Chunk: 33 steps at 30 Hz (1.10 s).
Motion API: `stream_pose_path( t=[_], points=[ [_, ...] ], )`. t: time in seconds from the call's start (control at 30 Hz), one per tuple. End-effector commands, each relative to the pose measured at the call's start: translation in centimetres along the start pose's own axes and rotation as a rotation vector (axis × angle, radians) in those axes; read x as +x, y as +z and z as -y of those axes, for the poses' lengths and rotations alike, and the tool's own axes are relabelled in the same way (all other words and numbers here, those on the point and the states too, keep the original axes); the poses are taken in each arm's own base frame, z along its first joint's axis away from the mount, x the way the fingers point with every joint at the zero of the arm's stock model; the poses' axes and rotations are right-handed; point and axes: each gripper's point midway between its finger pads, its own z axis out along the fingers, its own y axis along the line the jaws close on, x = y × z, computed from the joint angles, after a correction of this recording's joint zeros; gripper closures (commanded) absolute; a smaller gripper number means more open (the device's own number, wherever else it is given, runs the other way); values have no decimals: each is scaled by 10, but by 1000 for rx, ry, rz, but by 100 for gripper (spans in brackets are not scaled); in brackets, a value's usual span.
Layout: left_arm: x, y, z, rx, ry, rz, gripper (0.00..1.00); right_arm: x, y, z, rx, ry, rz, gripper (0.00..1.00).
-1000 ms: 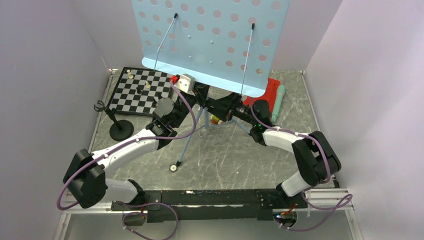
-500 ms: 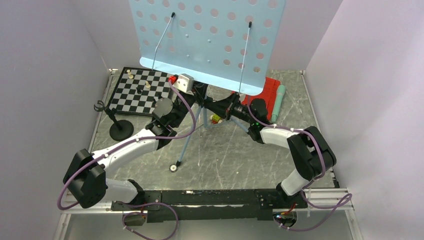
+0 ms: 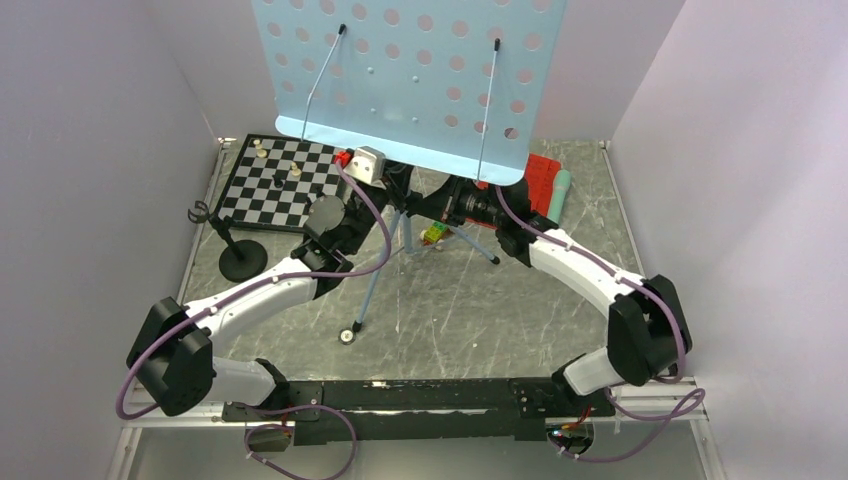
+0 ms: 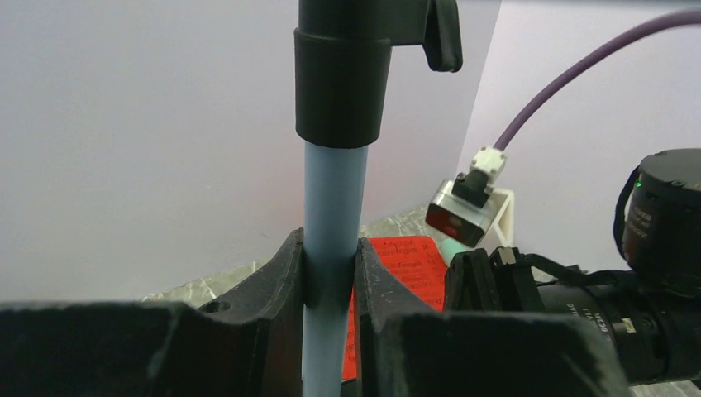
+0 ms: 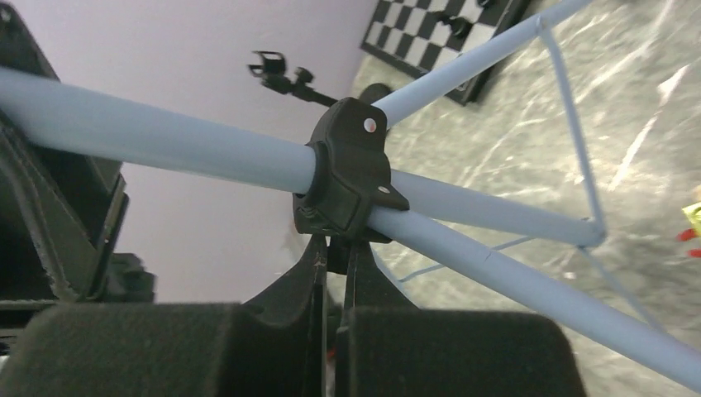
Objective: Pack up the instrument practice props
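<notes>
Carefully: my left fingers [image 4: 277, 285] pinch the music stand pole [image 4: 333, 207] mid-frame; my right fingers [image 5: 302, 285], pressed together beneath its black collar [image 5: 347, 174], should pull squarely.

The chessboard [image 3: 270, 195] lies left of the music stand [image 3: 410, 80], the red mat right of it.
</notes>
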Motion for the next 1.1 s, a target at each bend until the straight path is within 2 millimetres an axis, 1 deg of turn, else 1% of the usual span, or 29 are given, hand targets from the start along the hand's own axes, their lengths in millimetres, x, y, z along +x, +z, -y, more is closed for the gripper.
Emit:
stream_pose_path(
  t=[0.0,0.07,0.1,0.17,0.2,0.3,0.37,0.47,0.63,0.8,0.93,1.0,1.07],
  points=[
    [44,-9,12,29,-45,-134,100,-33,-13,5,156,-413,137,100],
    [46,-8,12,29,-46,-140,100,-30,-17,13,211,-568,181,100],
    [46,-8,12,27,-45,-142,100,-29,-19,15,233,-651,212,100],
    [47,-8,11,22,-45,-145,100,-20,-20,13,262,-834,249,100],
    [48,-8,11,20,-45,-146,100,-20,-21,17,300,-919,265,100],
    [49,-9,10,12,-44,-152,100,-14,-21,25,391,-1155,266,100],
    [50,-10,9,7,-44,-153,100,-13,-21,28,441,-1274,265,100],
    [51,-10,7,0,-40,-155,100,-15,-25,31,525,-1437,282,100],
    [54,-11,7,-1,-39,-164,100,-11,-32,35,639,-1673,288,100],
    [58,-10,7,-3,-41,-172,100,3,-39,40,751,-1951,262,100],
    [60,-10,7,-4,-45,-177,100,14,-38,38,786,-2095,259,100],
    [62,-10,7,-3,-47,-182,100,24,-35,41,786,-2185,242,100],
    [63,-10,7,-3,-49,-185,100,29,-33,44,794,-2229,234,100]
  ],
)
